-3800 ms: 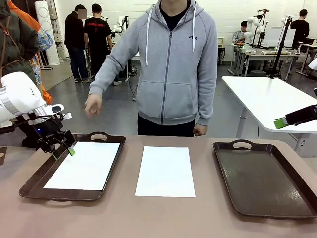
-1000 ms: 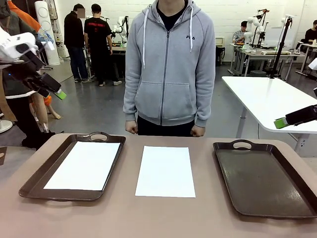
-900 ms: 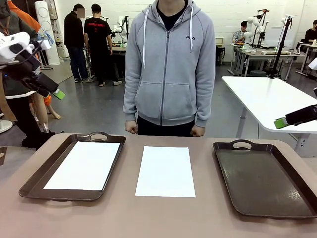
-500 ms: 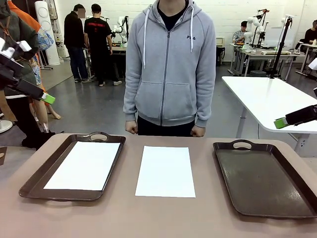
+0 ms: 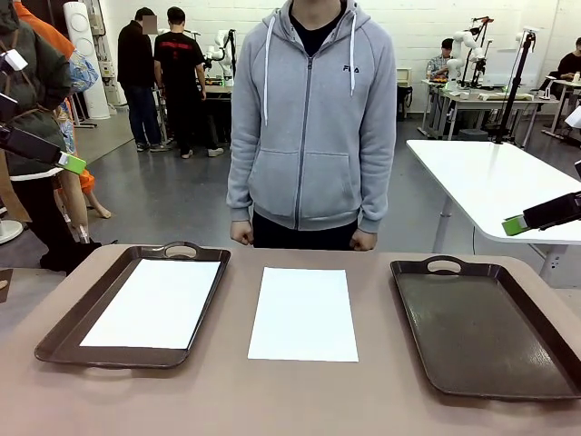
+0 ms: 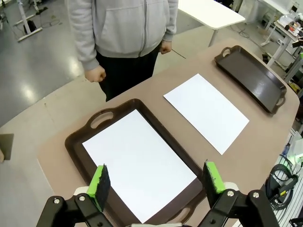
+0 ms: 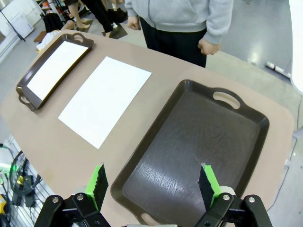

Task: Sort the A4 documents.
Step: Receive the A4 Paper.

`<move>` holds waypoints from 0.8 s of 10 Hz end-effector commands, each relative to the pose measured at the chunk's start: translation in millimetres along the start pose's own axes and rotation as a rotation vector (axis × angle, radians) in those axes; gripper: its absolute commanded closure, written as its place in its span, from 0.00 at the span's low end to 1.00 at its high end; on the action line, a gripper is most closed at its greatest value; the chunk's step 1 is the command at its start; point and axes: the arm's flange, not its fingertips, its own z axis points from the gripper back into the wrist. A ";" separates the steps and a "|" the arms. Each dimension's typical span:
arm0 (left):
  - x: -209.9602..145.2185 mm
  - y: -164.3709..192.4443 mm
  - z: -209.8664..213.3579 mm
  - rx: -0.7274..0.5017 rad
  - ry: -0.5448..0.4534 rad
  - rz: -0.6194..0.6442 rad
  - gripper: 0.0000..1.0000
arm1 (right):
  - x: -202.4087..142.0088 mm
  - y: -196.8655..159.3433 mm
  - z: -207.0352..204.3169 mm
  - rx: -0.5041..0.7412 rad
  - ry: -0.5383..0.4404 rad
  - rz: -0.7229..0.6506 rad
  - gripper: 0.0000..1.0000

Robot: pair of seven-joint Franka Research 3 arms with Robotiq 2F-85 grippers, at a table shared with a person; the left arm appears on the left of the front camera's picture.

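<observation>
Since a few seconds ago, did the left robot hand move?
Yes. The left gripper rose from the left tray's far corner and pulled back to the picture's left edge.

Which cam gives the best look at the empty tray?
Right wrist view: the empty tray lies close below, its bare floor and far handle plain. Front view shows the tray foreshortened, cut by the picture's right edge. Left wrist view shows the tray small, far off.

On the brown table (image 5: 300, 400), one tray (image 5: 60, 332) lies at 9 o'clock and a second tray (image 5: 481, 327) at 3 o'clock, handles toward 12. A person (image 5: 313, 136) in a grey hoodie stands at 12 o'clock, a white table (image 5: 495, 182) at 2.
</observation>
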 end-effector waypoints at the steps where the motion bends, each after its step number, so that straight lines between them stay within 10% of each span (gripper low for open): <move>1: -2.7 7.8 -10.0 -0.037 -0.018 0.002 0.00 | -0.7 -1.3 -2.2 0.022 -0.005 -0.007 0.00; 8: -3.7 5.1 -10.1 -0.015 0.012 0.020 0.00 | -0.7 -1.3 -2.2 0.022 -0.005 -0.007 0.00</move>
